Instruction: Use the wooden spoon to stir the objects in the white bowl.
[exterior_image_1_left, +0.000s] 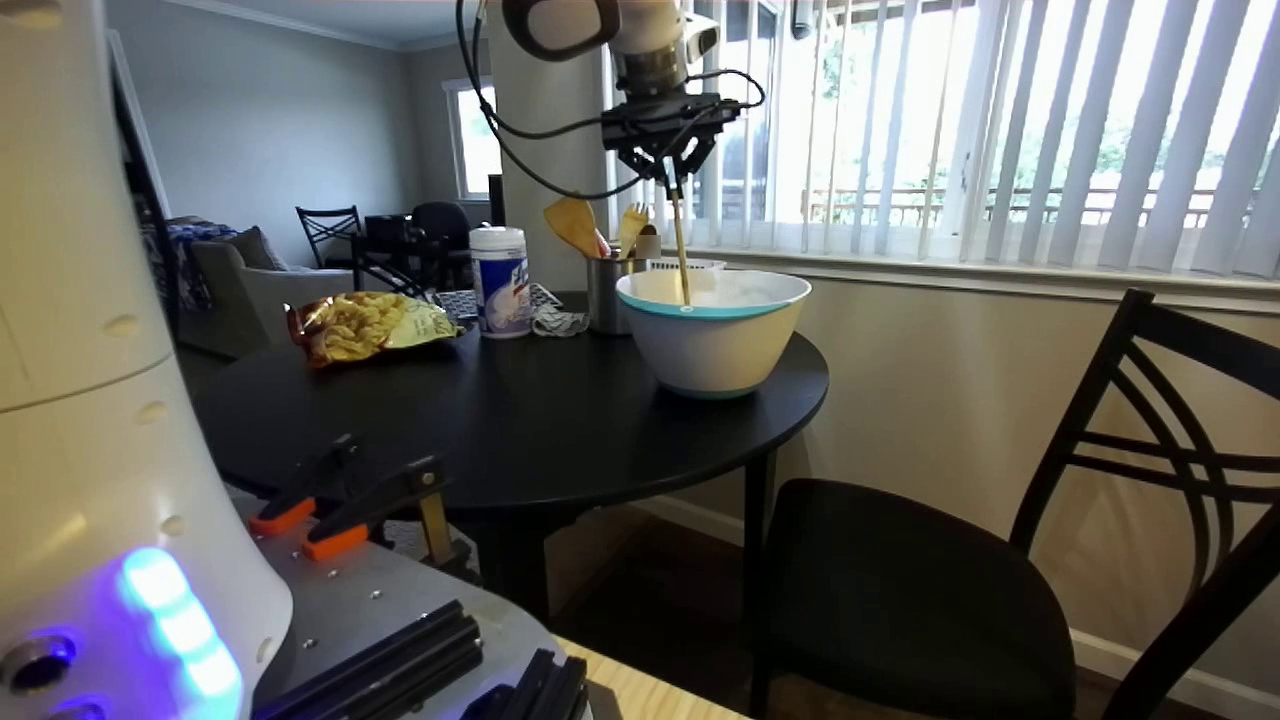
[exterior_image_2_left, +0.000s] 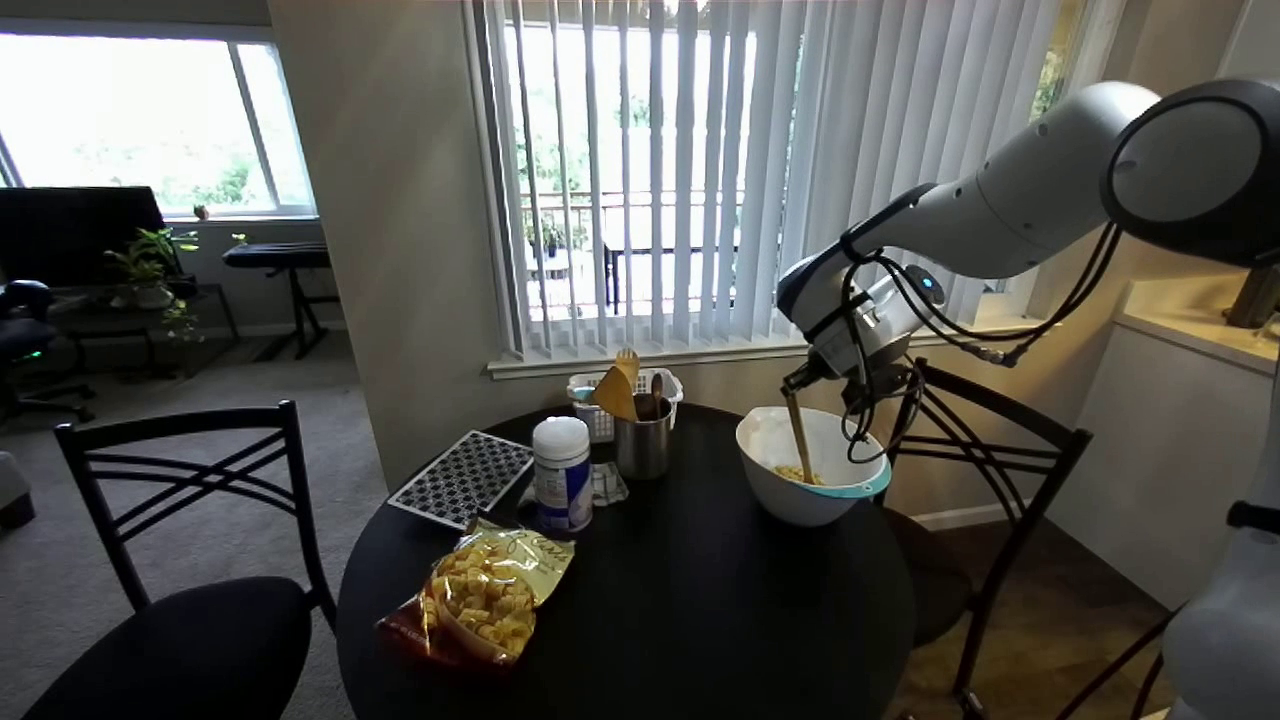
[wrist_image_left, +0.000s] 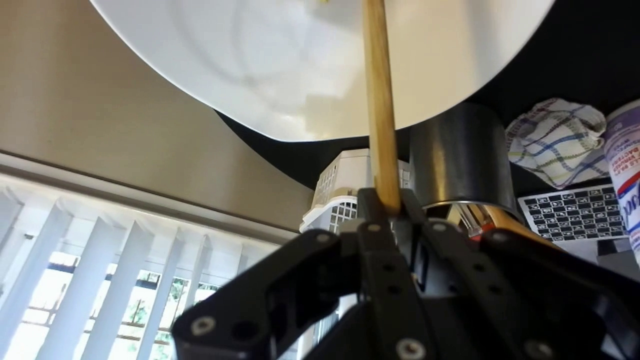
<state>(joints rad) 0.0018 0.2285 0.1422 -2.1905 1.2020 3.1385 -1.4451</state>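
Observation:
The white bowl stands upright on the dark round table in both exterior views, with a turquoise rim band. Its inner wall fills the top of the wrist view. My gripper is above the bowl in both exterior views. In the wrist view, its fingers are shut on the wooden spoon near the handle's end. The spoon slants down into the bowl in both exterior views. Yellow pieces lie in the bowl around its lower end. The spoon's head is hidden.
A metal utensil holder with wooden utensils stands close beside the bowl, a white basket behind it. A wipes canister, a checked cloth and a snack bag are on the table. Window blinds hang behind.

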